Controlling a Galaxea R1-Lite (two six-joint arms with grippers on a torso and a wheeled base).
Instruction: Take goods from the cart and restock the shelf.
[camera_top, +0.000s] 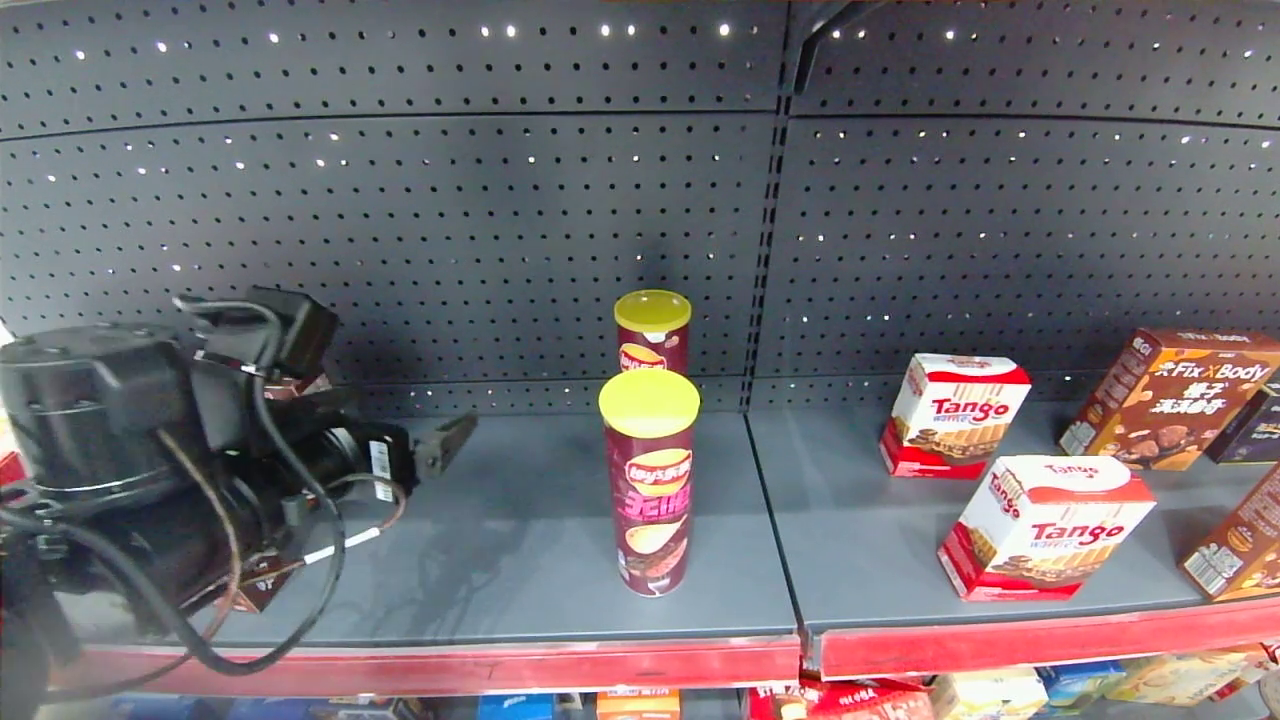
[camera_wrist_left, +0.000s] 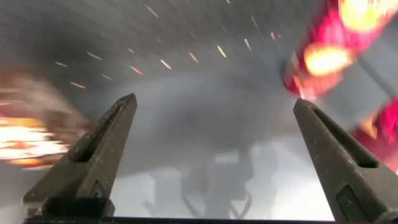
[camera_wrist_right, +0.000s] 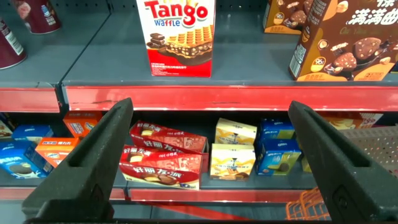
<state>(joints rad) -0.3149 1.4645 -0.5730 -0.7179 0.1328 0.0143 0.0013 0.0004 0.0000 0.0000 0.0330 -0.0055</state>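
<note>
Left end effector (camera_wrist_left: 214, 102) is hanging open and empty over the shelf (camera_top: 500, 560) — front chips can (camera_top: 649, 480) is standing near it, second can (camera_top: 652, 330) sitting right behind. Right end effector (camera_wrist_right: 210, 106) is gaping empty too — so I'm guessing two are done and more restocking is coming.

Black left arm (camera_top: 110, 430) carries looped cables (camera_top: 340, 560), dark wedge-fingered gripper (camera_wrist_left: 214, 102).
</note>
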